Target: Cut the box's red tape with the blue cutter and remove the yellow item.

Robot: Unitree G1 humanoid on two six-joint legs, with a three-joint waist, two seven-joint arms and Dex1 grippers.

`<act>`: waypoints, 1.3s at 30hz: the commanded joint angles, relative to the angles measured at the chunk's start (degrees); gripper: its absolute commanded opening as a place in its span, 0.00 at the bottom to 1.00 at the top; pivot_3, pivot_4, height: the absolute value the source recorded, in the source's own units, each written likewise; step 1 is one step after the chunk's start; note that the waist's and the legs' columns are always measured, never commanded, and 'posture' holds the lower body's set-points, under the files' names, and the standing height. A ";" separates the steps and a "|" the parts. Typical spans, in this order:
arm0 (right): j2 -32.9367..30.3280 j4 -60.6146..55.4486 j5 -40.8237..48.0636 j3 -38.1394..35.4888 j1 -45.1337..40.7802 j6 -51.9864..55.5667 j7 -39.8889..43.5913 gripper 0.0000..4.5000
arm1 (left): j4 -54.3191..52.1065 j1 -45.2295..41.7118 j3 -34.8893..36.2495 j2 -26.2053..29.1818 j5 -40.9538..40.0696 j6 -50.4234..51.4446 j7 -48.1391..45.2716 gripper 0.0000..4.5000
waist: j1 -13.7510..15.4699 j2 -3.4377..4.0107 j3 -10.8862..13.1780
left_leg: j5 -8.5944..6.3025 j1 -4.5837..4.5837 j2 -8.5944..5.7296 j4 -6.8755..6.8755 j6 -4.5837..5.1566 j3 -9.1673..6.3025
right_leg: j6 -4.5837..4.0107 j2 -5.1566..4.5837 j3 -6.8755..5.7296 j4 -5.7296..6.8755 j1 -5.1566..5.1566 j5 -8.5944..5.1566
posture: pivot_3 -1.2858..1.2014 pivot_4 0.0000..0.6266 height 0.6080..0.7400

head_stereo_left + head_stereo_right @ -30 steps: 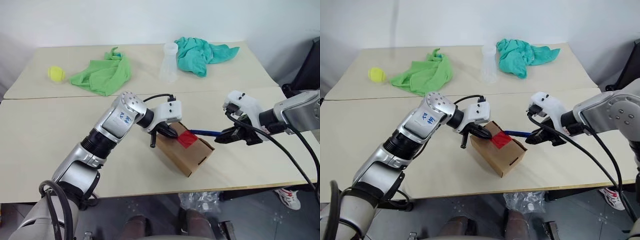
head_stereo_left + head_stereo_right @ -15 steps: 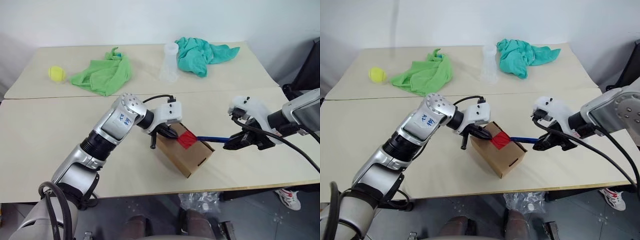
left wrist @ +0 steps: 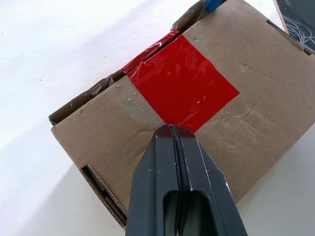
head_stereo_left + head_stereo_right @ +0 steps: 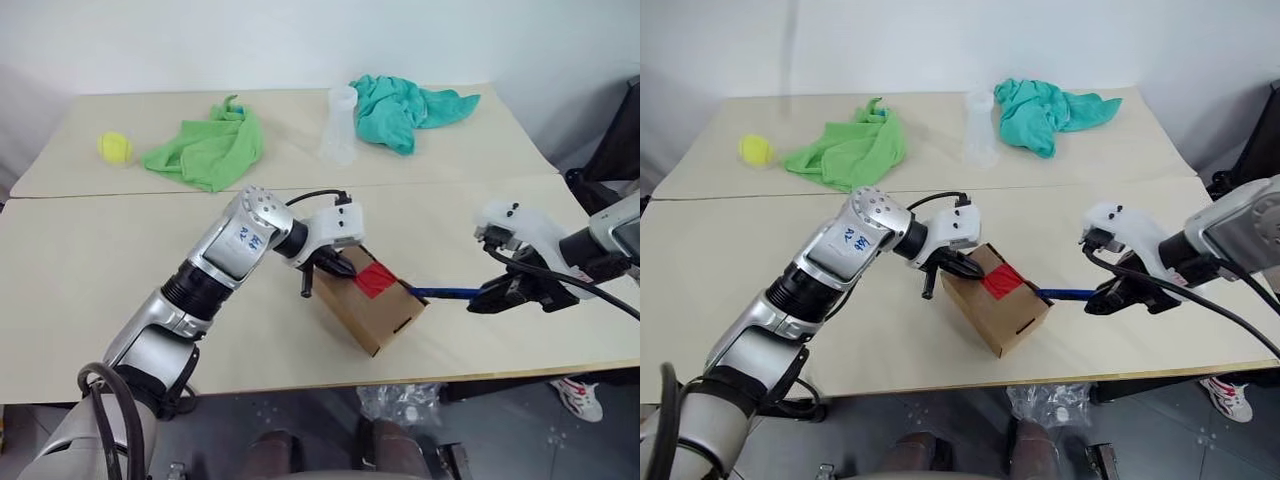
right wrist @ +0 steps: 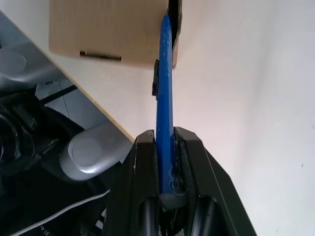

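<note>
The box (image 4: 368, 303) sits near the middle of the table (image 4: 80, 260), tilted on the surface, with the red tape (image 3: 182, 83) across its top seam. The left gripper (image 3: 173, 132) has its two black fingers pressed together with nothing between them, their tips pushing down on the cardboard at the near edge of the tape, so it looks to be steadying the box. The right gripper (image 4: 500, 298) is closed around the rear end of the blue cutter (image 4: 445, 293), whose tip lies at the box's edge nearest that arm, just off the tape. In the left wrist view the tape looks wrinkled and lifted along the far flap, where a dark gap shows at the seam, but whether it is cut right through is hard to tell; the flaps are not yet folded open. So the cutting step looks partly or wholly done. Still to do are freeing or opening the flaps and taking out the yellow item, which is presumably inside the box. The tennis ball (image 4: 113, 148), two cloths and a clear cup lie well apart at the back.
</note>
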 commanded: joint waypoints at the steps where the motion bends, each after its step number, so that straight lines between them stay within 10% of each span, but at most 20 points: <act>1: -3.10 -1.33 3.23 -5.76 0.07 0.28 1.35 0.03 | 8.49 2.51 -4.57 -0.21 3.86 -0.09 1.53 0.00 | 0.40 0.00 0.00 | 0.00 -0.01 0.00 0.03 0.00 0.00 | 0.00 -0.01 0.07 0.00 0.00 0.00 | 0.52 0.24 1.00; 8: -5.38 3.36 4.58 -24.34 8.35 0.28 -6.09 0.03 | 14.18 0.28 -4.48 -2.77 4.70 -4.03 1.62 0.00 | 1.49 -0.05 -0.01 | 0.00 -0.03 -0.03 0.12 0.07 -0.04 | -0.02 -0.11 0.34 -0.12 0.10 0.03 | 0.52 0.24 1.00; 16: 11.98 -6.86 -10.73 -54.55 45.55 -11.72 -16.35 0.03 | 19.50 -2.12 -3.88 -5.47 5.23 -7.63 2.49 0.00 | 2.74 -0.12 -0.10 | 0.10 0.04 -0.04 0.16 0.20 -0.06 | 0.17 -0.09 0.33 -0.66 0.47 0.61 | 0.52 0.24 1.00; 22: 26.74 -3.68 -31.34 -53.34 65.80 -39.93 -17.21 0.03 | 21.80 -3.52 -3.24 -6.88 5.33 -9.67 2.94 0.00 | 2.92 0.05 -0.12 | 0.25 0.07 -0.36 0.12 0.43 -0.05 | 0.36 0.07 0.24 -0.86 0.64 0.74 | 0.52 0.24 1.00; 30: 36.23 5.30 -40.96 -52.43 72.01 -54.72 -14.79 0.03 | 23.43 -4.52 -2.65 -7.57 5.32 -10.79 3.30 0.00 | 2.61 0.19 -0.10 | 0.30 0.19 -0.46 0.14 0.77 0.00 | 0.41 0.02 0.00 -0.91 0.77 0.77 | 0.52 0.24 1.00; 39: 34.78 0.26 -41.06 -58.39 71.91 -53.81 -13.81 0.79 | 24.80 -5.80 -0.65 -8.08 4.37 -11.58 3.27 0.00 | 2.67 0.25 -0.05 | 0.22 0.13 -0.43 0.13 0.91 -0.12 | 0.36 -0.12 0.51 -0.95 0.73 0.77 | 0.52 0.24 1.00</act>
